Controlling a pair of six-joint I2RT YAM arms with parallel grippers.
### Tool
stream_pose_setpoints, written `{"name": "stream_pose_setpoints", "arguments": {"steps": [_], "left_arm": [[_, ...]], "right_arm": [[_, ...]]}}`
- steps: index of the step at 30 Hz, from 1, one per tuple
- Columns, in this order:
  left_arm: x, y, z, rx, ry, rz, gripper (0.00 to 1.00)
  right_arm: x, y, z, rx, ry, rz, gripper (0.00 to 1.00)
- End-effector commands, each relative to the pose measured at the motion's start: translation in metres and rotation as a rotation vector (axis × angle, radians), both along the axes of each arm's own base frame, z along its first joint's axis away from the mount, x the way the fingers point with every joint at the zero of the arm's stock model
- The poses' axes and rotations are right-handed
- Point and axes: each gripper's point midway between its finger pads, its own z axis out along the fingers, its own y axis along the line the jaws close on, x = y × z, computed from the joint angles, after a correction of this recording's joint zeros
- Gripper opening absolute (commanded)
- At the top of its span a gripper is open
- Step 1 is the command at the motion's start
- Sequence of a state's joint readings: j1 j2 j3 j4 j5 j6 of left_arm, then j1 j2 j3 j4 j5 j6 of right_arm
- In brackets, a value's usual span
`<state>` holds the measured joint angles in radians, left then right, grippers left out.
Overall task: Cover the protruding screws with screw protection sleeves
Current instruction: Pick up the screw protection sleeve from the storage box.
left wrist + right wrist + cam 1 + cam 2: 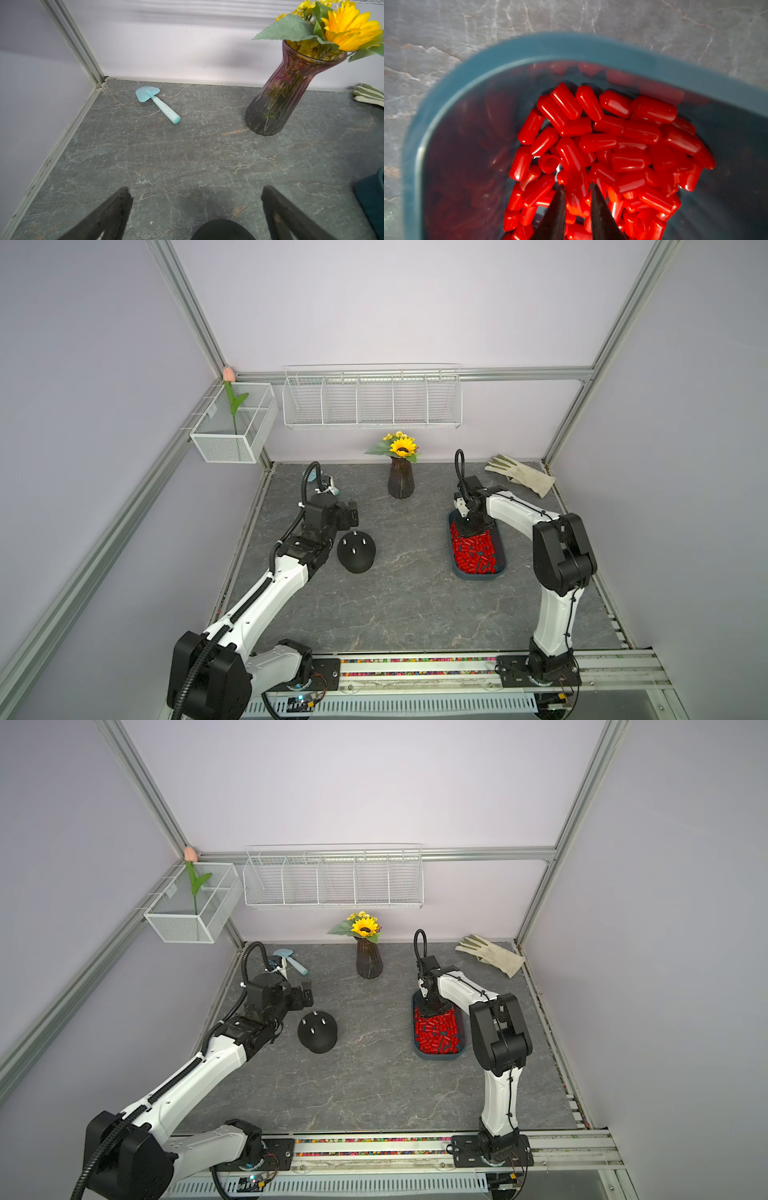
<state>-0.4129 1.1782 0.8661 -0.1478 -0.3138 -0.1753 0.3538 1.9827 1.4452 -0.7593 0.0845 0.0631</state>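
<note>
Left to right: on the left wall we have a wire basket (232,423) with a tulip in it. Below it a small teal trowel (158,104) lies flat on the worktop (395,605) near the back left corner

Left claw (196,192) hovers over the worktop just past the far side of the black dome (356,551). Its jaws are spread wide with nothing between them. In the left wrist view we only catch the rounded top of the dome between the two fingers

The dome sits on the worktop, left of centre. Four protruding screws (354,550) stick up from its top, and in both top views all four are bare silver

At centre back a dark ribbed vase (401,477) with a sunflower stands upright by the wall, and a white wire rack (372,400) hangs above it

Right of centre is the dark blue tray (478,576), with the screw protection sleeves (473,549) heaped in it as a loose red pile. All the sleeves we see are in the tray

Right claw (576,186) is down at the tray's far end with its tips in the pile. The jaws are nearly together and one sleeve sits in the narrow gap. We cannot tell whether it is pinched or just lying there

A pale work glove (519,475) lies in the back right corner, well apart from the tray
</note>
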Motion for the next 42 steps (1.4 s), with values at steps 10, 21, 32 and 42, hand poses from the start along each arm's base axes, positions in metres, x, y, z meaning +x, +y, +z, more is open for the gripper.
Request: {"name": "stream_pose_setpoints", "arguments": {"steps": [10,21,32,42], "left_arm": [[0.0019,-0.0004,0.01,-0.008,-0.02,0.009,0.99],[0.002,-0.0001,0.0084,-0.006,-0.017,0.011,0.99],[0.0018,0.0008,0.0084,-0.003,-0.018,0.013,0.99],[0.0016,0.0009,0.0088,-0.003,-0.02,0.014,0.99]], "right_arm": [[-0.0049,0.0043,-0.0112,0.022,0.05,0.007,0.25],[-0.0015,0.0037,-0.0098,0.023,0.041,0.001,0.24],[0.0,0.0056,-0.0108,0.031,0.042,0.002,0.27],[-0.0003,0.0048,-0.0121,0.029,0.047,0.002,0.21]]}}
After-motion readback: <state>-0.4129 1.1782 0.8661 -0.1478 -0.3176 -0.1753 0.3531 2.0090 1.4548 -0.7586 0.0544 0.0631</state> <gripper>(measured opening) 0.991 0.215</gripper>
